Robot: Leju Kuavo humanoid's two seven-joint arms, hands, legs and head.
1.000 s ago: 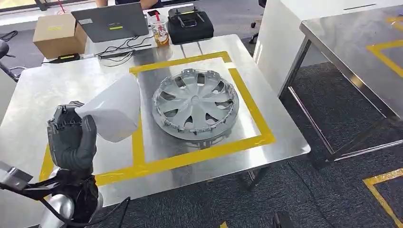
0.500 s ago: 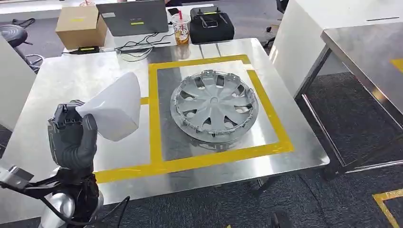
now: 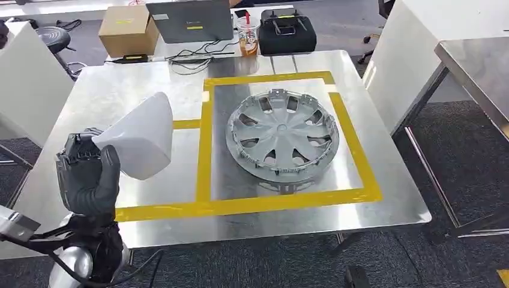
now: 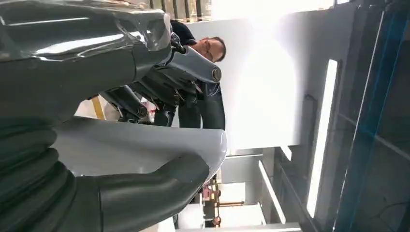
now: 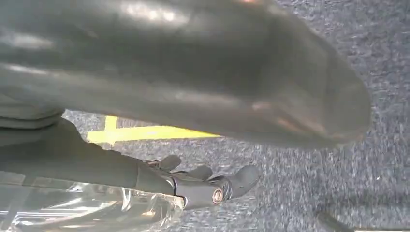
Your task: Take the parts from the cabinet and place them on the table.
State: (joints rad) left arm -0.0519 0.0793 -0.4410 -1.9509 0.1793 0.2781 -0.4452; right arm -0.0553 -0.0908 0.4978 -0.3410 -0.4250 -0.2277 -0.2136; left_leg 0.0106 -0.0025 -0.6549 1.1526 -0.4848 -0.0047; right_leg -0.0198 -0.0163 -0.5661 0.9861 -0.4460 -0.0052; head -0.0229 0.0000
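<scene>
- Above the near-left part of the worktop point(image 3: 108, 96), the left hand point(image 3: 89, 180) is gripping a white part point(image 3: 139, 141), its fingers point(image 4: 145, 191) wrapping the part's edge and holding it clear of the surface.
- Across the last second, the whole scene is sliding rightward in the head view: the camera is turning, not the things, and the worktop is now sitting squarely ahead.
- Inside the yellow tape point(image 3: 207, 144), a grey wheel cover point(image 3: 282, 135) is already lying flat.
- Judging from this, the carry is nearly over and setting the part down is coming next.
- Low over the carpet, the right hand point(image 5: 203, 181) is hanging, fingers loosely apart and holding nothing.
</scene>
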